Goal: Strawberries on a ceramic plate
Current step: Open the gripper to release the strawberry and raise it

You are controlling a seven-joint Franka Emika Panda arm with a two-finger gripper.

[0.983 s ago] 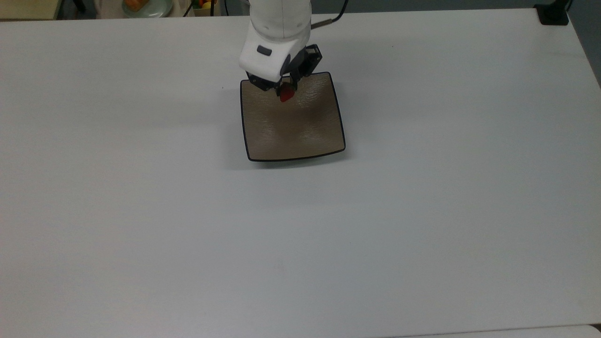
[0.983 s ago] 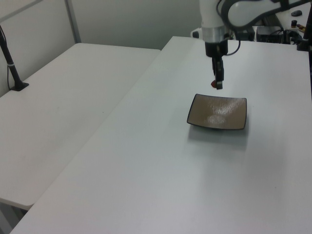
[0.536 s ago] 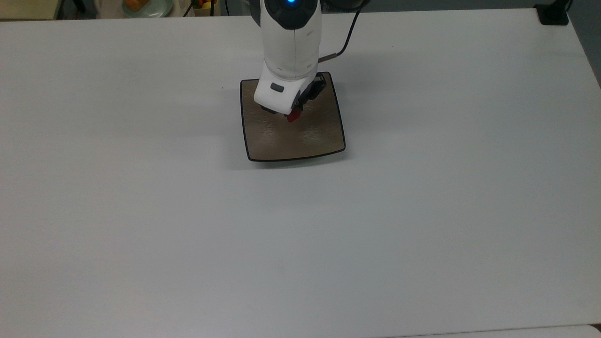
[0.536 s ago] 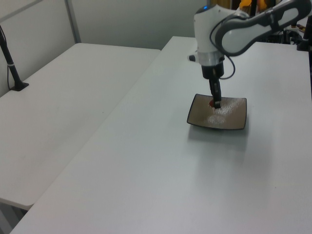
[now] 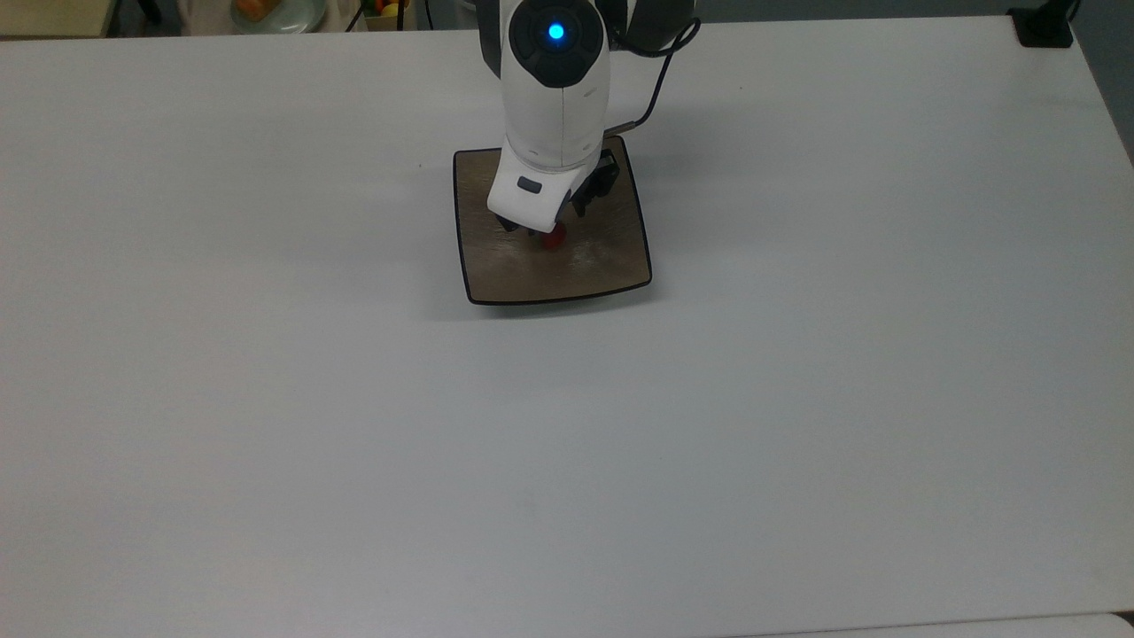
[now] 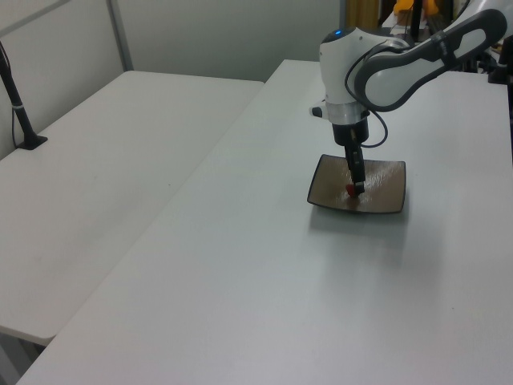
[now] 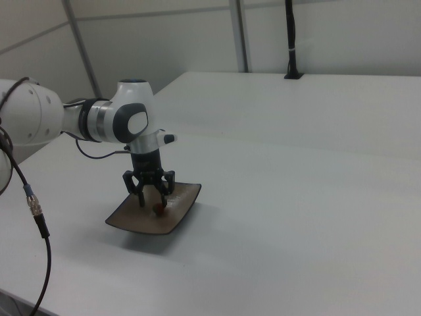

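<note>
- Tan-brown and glossy, the ceramic plate (image 5: pixel 611 257) is square with a thin black rim and upturned edges; it lies flat on the white desk (image 5: pixel 797 399), towards the far side in the top view.
- The strawberry (image 5: pixel 555 237) is a small dark-red piece near the middle of the plate, far smaller than the plate itself; it also shows in the left view (image 6: pixel 350 191) and the right view (image 7: pixel 158 208).
- The claw (image 7: pixel 150 199) points straight down over the plate's centre, its black fingers (image 7: pixel 140 195) standing apart on either side of the strawberry in the right view, with the fruit low between them at the plate's surface.
- Whether the fingertips touch the fruit cannot be told.
- The white arm (image 6: pixel 377 68) reaches in from the left view's upper right, and a blue light (image 5: pixel 555 32) glows on its wrist in the top view.
- A black cable (image 5: pixel 660 66) loops behind the wrist.
- A pale dish with orange food (image 5: pixel 275 12) sits beyond the desk's far edge, at the top view's upper left.
</note>
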